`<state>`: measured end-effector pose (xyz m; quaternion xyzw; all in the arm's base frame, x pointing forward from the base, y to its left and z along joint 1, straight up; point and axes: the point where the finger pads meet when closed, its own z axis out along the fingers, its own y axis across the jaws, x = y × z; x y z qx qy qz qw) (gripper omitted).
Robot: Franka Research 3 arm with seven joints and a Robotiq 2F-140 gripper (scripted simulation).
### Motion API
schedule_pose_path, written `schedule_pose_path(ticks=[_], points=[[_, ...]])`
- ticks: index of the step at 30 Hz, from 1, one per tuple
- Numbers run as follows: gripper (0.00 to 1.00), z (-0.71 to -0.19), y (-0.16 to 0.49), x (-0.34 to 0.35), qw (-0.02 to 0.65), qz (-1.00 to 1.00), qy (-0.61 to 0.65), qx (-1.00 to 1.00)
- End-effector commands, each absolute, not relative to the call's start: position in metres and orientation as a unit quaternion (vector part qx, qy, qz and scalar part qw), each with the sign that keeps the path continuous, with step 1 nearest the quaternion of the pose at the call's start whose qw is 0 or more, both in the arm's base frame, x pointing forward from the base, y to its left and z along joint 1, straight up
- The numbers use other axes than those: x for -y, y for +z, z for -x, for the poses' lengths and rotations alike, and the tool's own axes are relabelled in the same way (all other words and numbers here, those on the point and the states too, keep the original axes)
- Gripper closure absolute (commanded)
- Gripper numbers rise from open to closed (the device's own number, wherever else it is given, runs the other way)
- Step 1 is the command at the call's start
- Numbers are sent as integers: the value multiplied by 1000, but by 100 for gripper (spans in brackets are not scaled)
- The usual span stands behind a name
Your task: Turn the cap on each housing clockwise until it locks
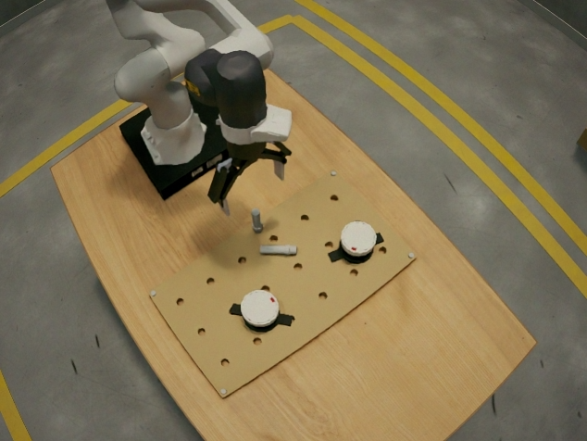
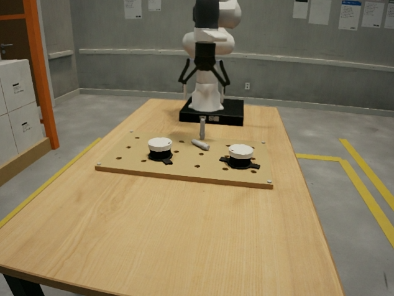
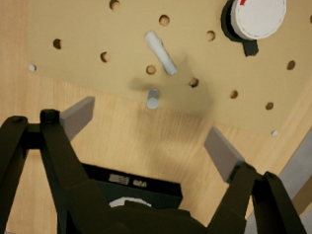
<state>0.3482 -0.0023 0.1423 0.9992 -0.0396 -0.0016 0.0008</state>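
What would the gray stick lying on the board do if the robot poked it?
The lying stick would probably roll, since it looks round and rests on its side. It might drop into or catch on a hole, as several are close by. It looks straight and smooth, so it's likely stiff.

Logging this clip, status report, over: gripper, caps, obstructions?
Gripper open, holding nothing. Both caps seated on upright housings. Upright peg below gripper.
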Motion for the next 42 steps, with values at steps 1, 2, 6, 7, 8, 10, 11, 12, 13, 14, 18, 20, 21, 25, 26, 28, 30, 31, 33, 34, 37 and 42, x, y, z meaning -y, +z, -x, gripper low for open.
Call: schedule_pose_path(ticks=[1, 2, 6, 7, 8, 10, 11, 12, 13, 14, 18, 20, 21, 25, 26, 28, 30, 31, 33, 34, 37, 42], points=[[0, -349, 134, 2, 0, -999, 0, 45], [0, -349, 132, 2, 0, -999, 0, 45], [0, -349, 122, 2, 0, -999, 0, 45], [0, -349, 122, 2, 0, -999, 0, 45], [0, -349, 122, 2, 0, -999, 0, 45], [0, -349, 117, 2, 0, -999, 0, 45], [0, -349, 115, 2, 0, -999, 0, 45], [0, -349, 113, 2, 0, -999, 0, 45], [0, -349, 112, 2, 0, -999, 0, 45], [0, -349, 110, 2, 0, -999, 0, 45], [0, -349, 107, 2, 0, -999, 0, 45], [0, -349, 107, 2, 0, -999, 0, 45], [0, -349, 107, 2, 0, -999, 0, 45], [64, -349, 107, 2, 0, -999, 0, 45], [64, -349, 107, 2, 0, -999, 0, 45], [64, -349, 107, 2, 0, -999, 0, 45], [64, -349, 107, 2, 0, -999, 0, 45], [64, -349, 107, 2, 0, -999, 0, 45], [64, -349, 107, 2, 0, -999, 0, 45], [64, -349, 107, 2, 0, -999, 0, 45], [64, -349, 107, 2, 0, -999, 0, 45], [64, -349, 107, 2, 0, -999, 0, 45]])
